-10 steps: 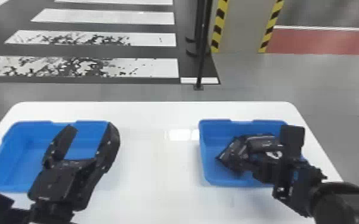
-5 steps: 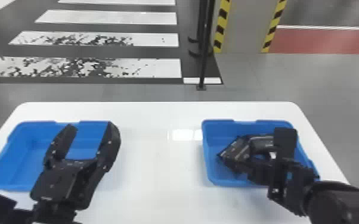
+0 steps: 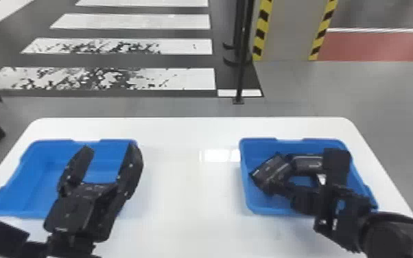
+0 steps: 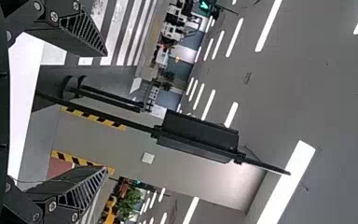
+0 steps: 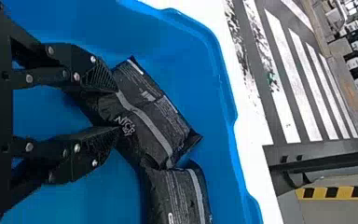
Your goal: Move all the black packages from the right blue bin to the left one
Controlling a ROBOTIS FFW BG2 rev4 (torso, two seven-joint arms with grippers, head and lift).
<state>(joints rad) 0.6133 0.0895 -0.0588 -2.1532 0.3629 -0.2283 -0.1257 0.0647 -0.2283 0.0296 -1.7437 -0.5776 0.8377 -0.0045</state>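
Observation:
In the head view my right gripper (image 3: 279, 187) is low inside the right blue bin (image 3: 260, 202), beside a black package (image 3: 271, 168) in its left part. A second black package (image 3: 307, 164) lies to its right, partly behind the arm. In the right wrist view the right gripper (image 5: 118, 109) is closing on the crumpled package (image 5: 151, 116) with silver stripe; the other package (image 5: 182, 196) touches its end. My left gripper (image 3: 108, 147) stands open over the left blue bin (image 3: 31, 171); in the left wrist view the left gripper (image 4: 106, 112) has nothing between its fingers.
A white table (image 3: 188, 192) carries both bins, with a wide strip between them. The bins' raised rims stand near the grippers. Behind the table a thin black post (image 3: 242, 68) rises from the floor.
The right gripper has shifted slightly left inside the right bin. The left arm has kept its pose, while the head view itself has moved a little.

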